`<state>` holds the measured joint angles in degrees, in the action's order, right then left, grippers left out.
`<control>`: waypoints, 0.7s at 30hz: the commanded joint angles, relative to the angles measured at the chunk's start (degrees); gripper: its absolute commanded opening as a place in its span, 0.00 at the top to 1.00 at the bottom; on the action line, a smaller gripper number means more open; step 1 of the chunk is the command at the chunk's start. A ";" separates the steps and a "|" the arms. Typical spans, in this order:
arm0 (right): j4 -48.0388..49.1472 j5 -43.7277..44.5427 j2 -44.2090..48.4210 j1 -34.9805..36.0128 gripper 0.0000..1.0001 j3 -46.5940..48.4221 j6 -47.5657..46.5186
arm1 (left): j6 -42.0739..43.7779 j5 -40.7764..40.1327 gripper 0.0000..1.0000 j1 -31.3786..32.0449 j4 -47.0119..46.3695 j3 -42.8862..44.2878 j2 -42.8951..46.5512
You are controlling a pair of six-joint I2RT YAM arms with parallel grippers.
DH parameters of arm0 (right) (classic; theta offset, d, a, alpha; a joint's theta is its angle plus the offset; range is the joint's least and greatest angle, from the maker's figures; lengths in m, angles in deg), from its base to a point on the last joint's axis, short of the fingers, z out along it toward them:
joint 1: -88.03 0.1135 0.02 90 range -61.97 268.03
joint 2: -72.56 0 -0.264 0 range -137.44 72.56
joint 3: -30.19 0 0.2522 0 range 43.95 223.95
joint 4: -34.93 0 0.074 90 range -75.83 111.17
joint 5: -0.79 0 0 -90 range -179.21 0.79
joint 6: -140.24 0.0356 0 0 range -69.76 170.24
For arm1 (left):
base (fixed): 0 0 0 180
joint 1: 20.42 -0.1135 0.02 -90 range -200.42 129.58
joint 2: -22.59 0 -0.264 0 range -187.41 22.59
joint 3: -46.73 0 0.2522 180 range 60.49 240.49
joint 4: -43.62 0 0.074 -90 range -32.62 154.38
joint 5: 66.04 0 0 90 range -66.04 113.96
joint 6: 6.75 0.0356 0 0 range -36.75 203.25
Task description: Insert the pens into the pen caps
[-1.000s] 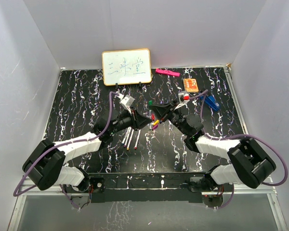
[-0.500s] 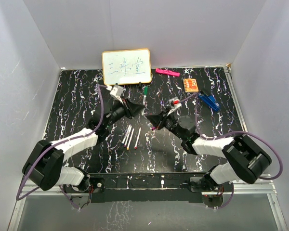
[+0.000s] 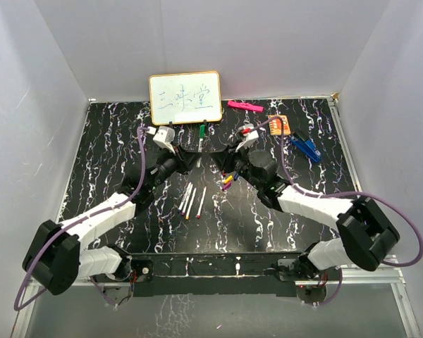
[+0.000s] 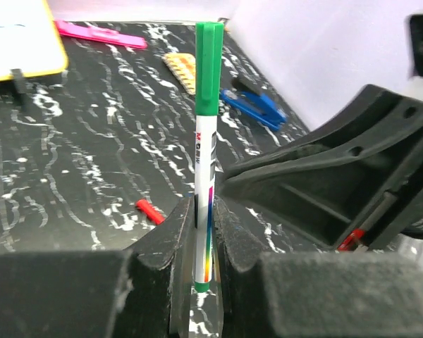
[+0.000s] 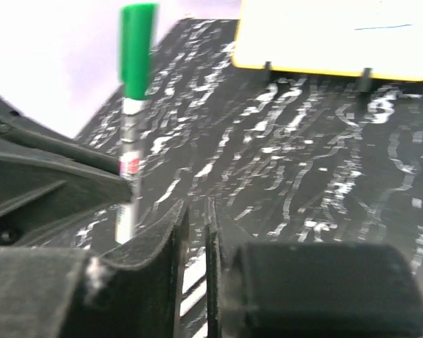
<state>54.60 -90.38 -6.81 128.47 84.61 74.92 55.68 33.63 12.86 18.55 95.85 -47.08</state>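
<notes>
My left gripper (image 3: 199,150) is shut on a white-barrelled pen (image 3: 201,132) that wears a green cap. In the left wrist view the pen (image 4: 205,141) stands upright between my fingers (image 4: 169,236). My right gripper (image 3: 224,153) sits just right of it, shut and empty, with its jaws nearly touching in the right wrist view (image 5: 195,218), where the green-capped pen (image 5: 135,105) shows at left. Four uncapped pens (image 3: 190,200) lie on the table in front. Small yellow, purple and red caps (image 3: 228,181) lie under my right arm. One red cap (image 4: 150,211) lies on the table.
A small whiteboard (image 3: 185,98) stands at the back centre. A flat pink bar (image 3: 244,105), an orange board (image 3: 280,124) and a blue clip (image 3: 309,149) lie at the back right. White walls close in the black marbled table (image 3: 113,155).
The grippers were together at the table's centre a second ago. They separated, and the left one moved back toward the whiteboard. The left one carried the green-capped pen with it.
</notes>
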 commanded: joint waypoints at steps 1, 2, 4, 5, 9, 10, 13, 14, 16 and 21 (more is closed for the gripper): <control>-9.68 13.83 3.39 -0.22 0.79 1.55 -6.54 | 5.68 -5.97 1.00 -2.27 7.34 1.65 3.09; -10.46 15.60 3.94 -0.38 0.68 1.10 -7.32 | 5.61 -5.98 1.00 -3.20 7.61 1.74 2.87; -11.36 17.74 5.02 -1.40 0.13 0.35 -8.07 | 5.68 -6.05 1.00 -5.23 8.43 2.45 1.87; -11.51 17.70 5.44 -2.19 0.03 0.10 -8.03 | 5.80 -6.07 1.00 -6.13 9.38 3.12 1.11; -11.44 10.61 5.79 -8.11 0.02 0.14 -4.68 | 7.26 -6.69 1.00 -8.84 14.93 7.19 -3.35; -10.87 7.97 5.42 -9.96 0.02 0.14 -3.20 | 7.39 -6.81 1.00 -9.37 16.07 8.05 -4.55; -7.03 4.02 3.80 -14.33 0.02 -0.42 -0.18 | 7.73 -7.32 1.00 -10.91 19.76 10.89 -8.23; -4.80 3.68 3.65 -15.40 0.02 -1.21 0.42 | 7.58 -7.26 1.00 -11.64 21.75 11.88 -10.18; -1.65 3.07 3.35 -16.86 0.02 -2.55 1.97 | 6.78 -6.81 1.00 -13.07 23.95 13.69 -13.06; -6.98 2.05 2.19 -17.86 0.02 0.91 2.92 | 6.38 -7.32 1.00 -15.02 28.39 16.61 -19.32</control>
<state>46.66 -85.79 -4.12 110.81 82.65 75.99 62.06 27.36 -0.74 40.54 109.11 -63.65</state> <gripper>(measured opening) 0.980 0.111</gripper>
